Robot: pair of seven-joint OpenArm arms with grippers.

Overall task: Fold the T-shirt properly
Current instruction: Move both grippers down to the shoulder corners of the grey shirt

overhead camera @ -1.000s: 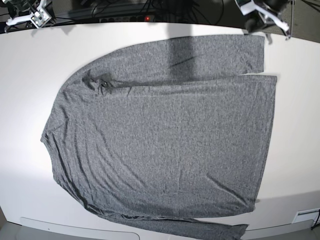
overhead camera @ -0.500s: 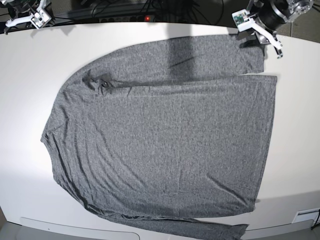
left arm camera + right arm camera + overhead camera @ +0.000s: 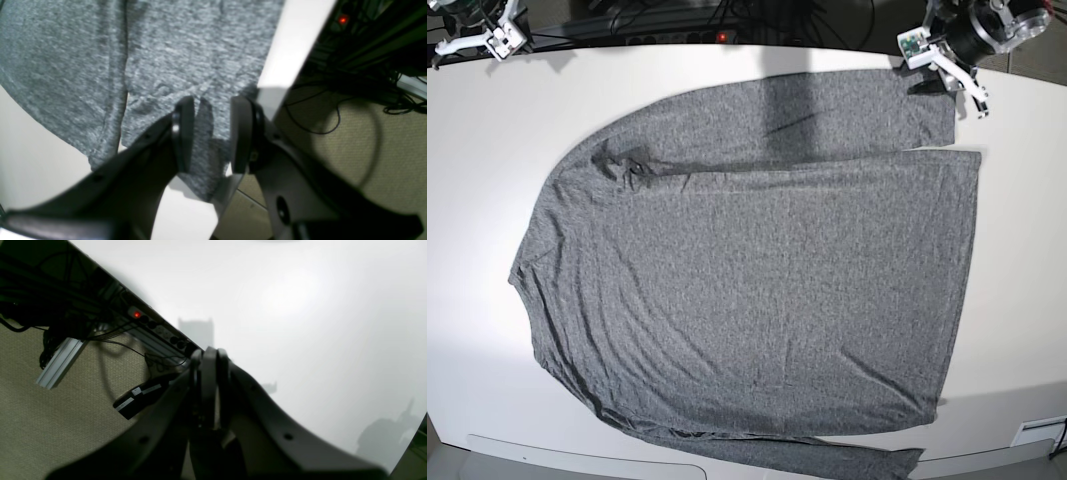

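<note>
The left tool [image 3: 208,133] stands partly open and empty over the sleeve cuff [image 3: 932,100], at about one o'clock on the bench [image 3: 487,150] in the base view. In the wrist view its jaws straddle the cuff's corner right at the bench edge. The likely slip: closing there could pinch only the top layer, or miss the cloth and catch the edge, so the sleeve drags crooked. The right tool [image 3: 208,373] is shut on nothing at eleven o'clock, well apart from the shirt [image 3: 757,270]. The shirt lies spread flat across the bench, its other sleeve hanging off at six o'clock.
</note>
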